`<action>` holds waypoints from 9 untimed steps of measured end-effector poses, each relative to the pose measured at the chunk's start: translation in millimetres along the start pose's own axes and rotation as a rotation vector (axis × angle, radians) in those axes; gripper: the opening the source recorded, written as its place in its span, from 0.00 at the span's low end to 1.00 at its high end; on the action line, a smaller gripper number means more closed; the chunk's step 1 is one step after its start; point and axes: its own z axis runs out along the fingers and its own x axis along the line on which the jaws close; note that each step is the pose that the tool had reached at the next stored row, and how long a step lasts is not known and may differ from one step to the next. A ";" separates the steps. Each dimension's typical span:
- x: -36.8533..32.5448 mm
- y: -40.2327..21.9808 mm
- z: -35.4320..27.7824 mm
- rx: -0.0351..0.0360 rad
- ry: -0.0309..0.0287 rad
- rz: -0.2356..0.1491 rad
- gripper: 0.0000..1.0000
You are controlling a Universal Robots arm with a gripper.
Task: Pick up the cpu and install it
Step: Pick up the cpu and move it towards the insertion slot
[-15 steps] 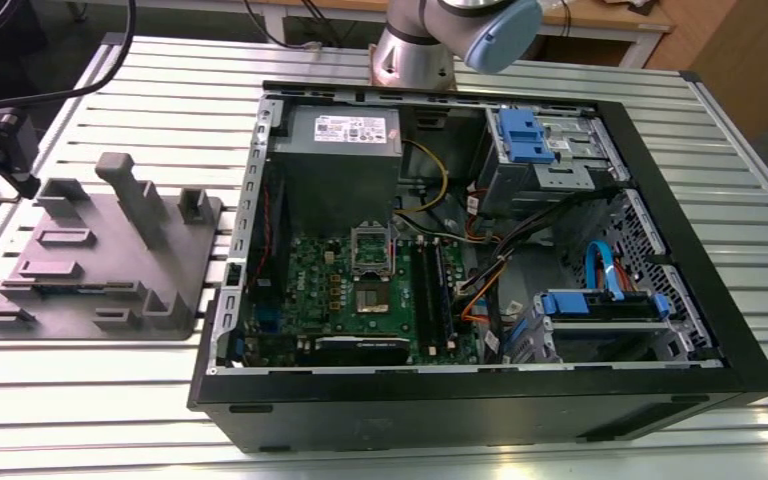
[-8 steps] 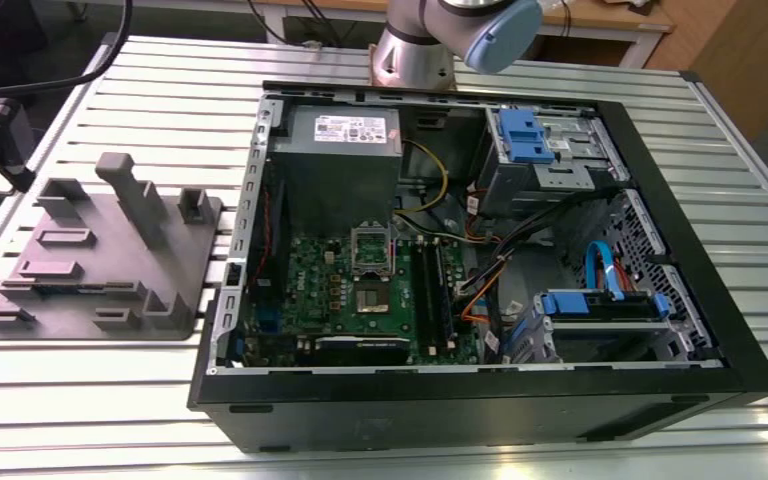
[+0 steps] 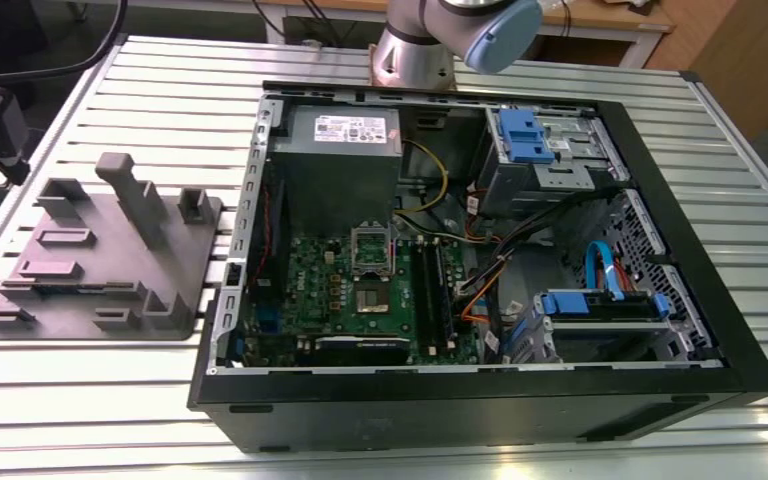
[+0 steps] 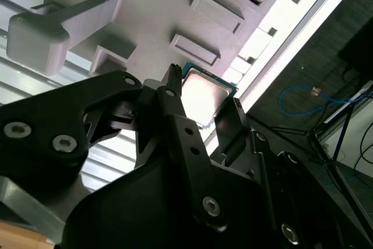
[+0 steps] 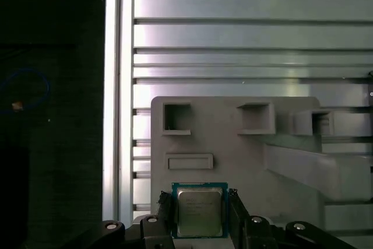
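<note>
The cpu (image 5: 199, 213) is a small square chip with a silvery top and a green rim. It sits between my two black fingertips (image 5: 165, 209), which press on its opposite edges, so my gripper (image 5: 200, 211) is shut on it. In the second wrist view the cpu (image 4: 205, 93) hangs in the gripper (image 4: 201, 108) above the grey fixture block (image 4: 145, 21). That fixture (image 5: 233, 144) lies well below the chip. In the exterior view the green motherboard (image 3: 357, 300) lies inside the open computer case (image 3: 464, 390), with its dark square socket (image 3: 373, 252) near the board's middle.
The grey fixture (image 3: 104, 250) with upright posts stands on the slatted metal table (image 3: 64, 400), on the exterior view's left of the case. Cables (image 3: 491, 270), blue drive bays (image 3: 531, 135) and a power supply (image 3: 337, 135) crowd the case. The arm's joint (image 3: 478, 30) rises behind it.
</note>
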 end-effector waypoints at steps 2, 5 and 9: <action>0.0 0.2 -1.7 -0.0006 0.0000 0.000 0.47; -0.1 0.2 -2.7 -0.0010 -0.0002 0.000 0.47; -0.1 0.2 -2.9 -0.0009 0.0000 0.000 0.47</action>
